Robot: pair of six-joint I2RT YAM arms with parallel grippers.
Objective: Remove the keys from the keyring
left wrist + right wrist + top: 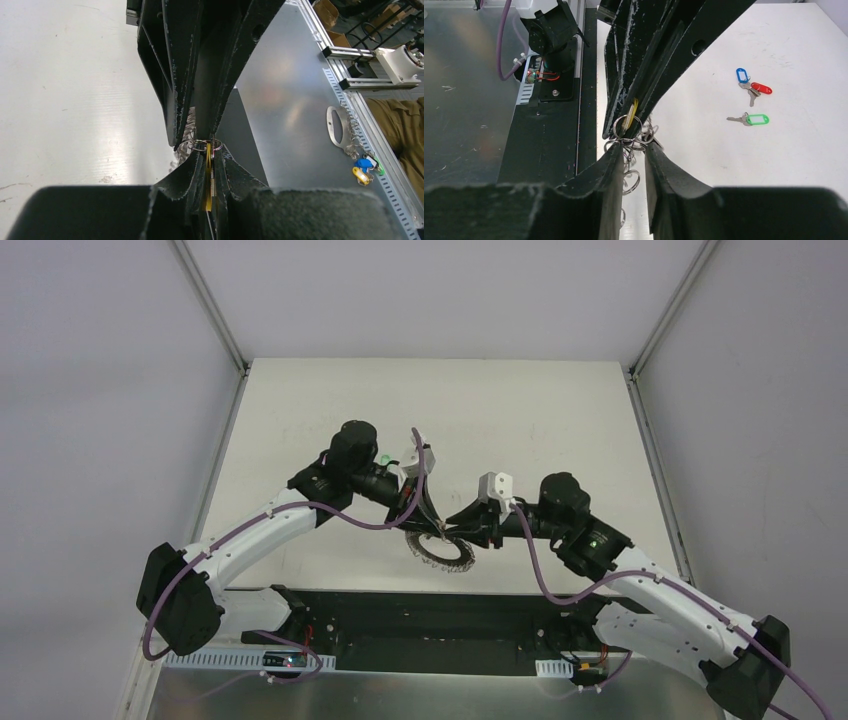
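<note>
there are three loose keys: one blue key (742, 76), one red key (761, 88), one green key (756, 119). one yellow tag (631, 108) shows. there is one keyring (442, 562), two grippers, left gripper (209, 157) and right gripper (634, 150), and one oval clip (335, 127) with one bunch of tagged keys (363, 166).

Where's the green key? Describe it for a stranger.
In the right wrist view, three loose keys lie on the white table, right of the jaws. The green key lies alone, nearest the camera; the blue key and red key lie paired beyond it.
</note>
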